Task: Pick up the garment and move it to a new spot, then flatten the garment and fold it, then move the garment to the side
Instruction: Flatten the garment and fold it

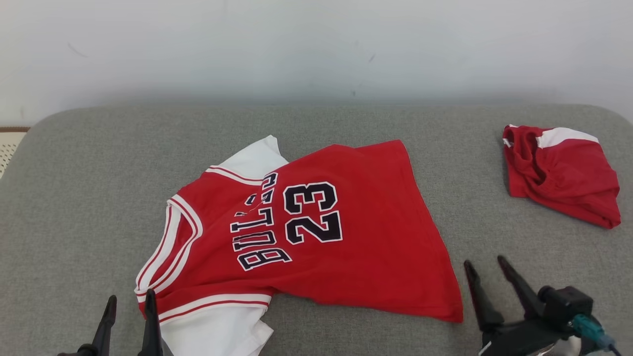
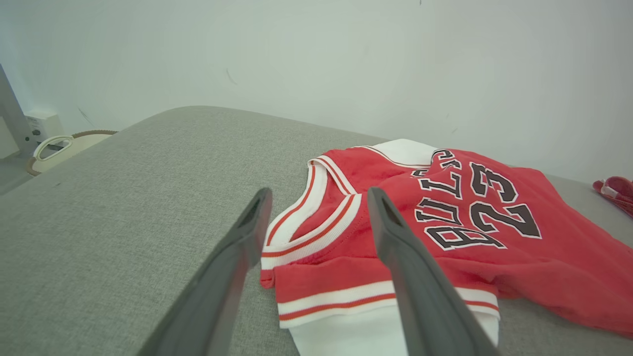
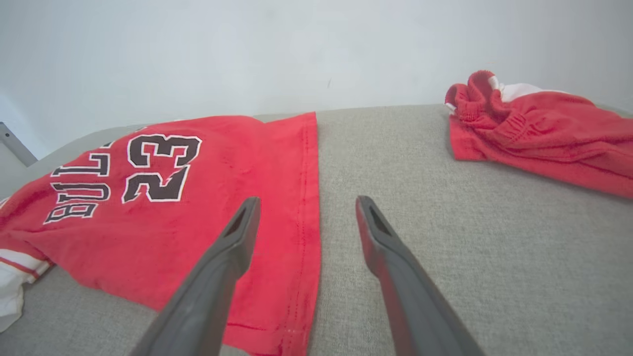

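On the grey upholstered surface, the red-and-white basketball jersey lay flat. The left gripper stood spread near its white-trimmed armhole, and the right gripper stood spread, empty, just beside its hem.

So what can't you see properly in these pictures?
- Jersey: its white sleeve runs off the head view's bottom edge; a crease swallows part of the lettering.
- Second red garment: bunched, so its shape is unclear; right wrist view's edge cuts it.
- Left gripper: body below head view's edge.
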